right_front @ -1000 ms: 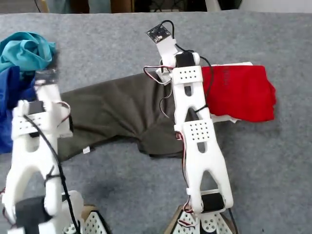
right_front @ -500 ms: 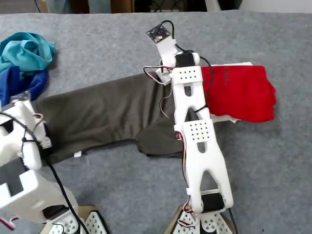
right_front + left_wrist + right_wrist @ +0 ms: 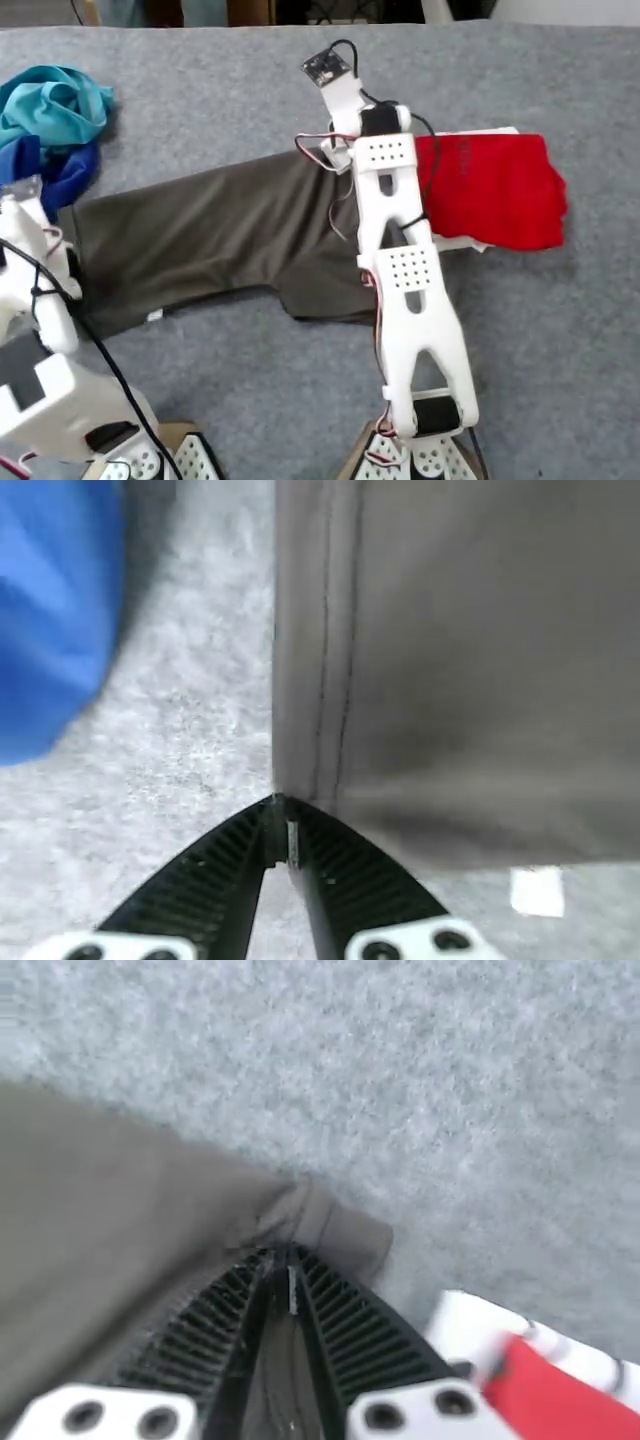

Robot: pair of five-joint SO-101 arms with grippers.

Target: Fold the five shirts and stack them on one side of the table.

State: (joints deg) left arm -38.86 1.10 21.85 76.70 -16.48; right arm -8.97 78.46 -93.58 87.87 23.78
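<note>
1. Left gripper [image 3: 280, 812]: the fingers are pressed together, pinching the stitched hem of the olive shirt [image 3: 470, 660] at its near corner. A small white label [image 3: 537, 890] lies at the olive shirt's near edge, just beside that corner.

2. Olive shirt [image 3: 220, 240]: it lies spread flat and drawn out lengthwise across the grey table [image 3: 560, 350]. A flap hangs off its near edge under the right arm [image 3: 405, 280]. The left arm [image 3: 40, 300] stands over the end of the olive shirt held by the left gripper.

3. Right gripper [image 3: 285, 1265]: the fingers are together, clamped on a bunched fold at the far edge of the olive shirt [image 3: 100, 1210], at the end opposite the left gripper.

4. Red shirt [image 3: 490, 190]: it is folded and lies just beside the olive shirt's right-gripper end. It rests on a white layer [image 3: 500, 132] that shows at its edges.

5. Blue shirt [image 3: 65, 170]: it is crumpled near the olive shirt's left-gripper end. A strip of bare table separates the two in the left wrist view.

6. Teal shirt [image 3: 55, 100]: it is crumpled and touches the blue shirt on the side away from the olive shirt.
</note>
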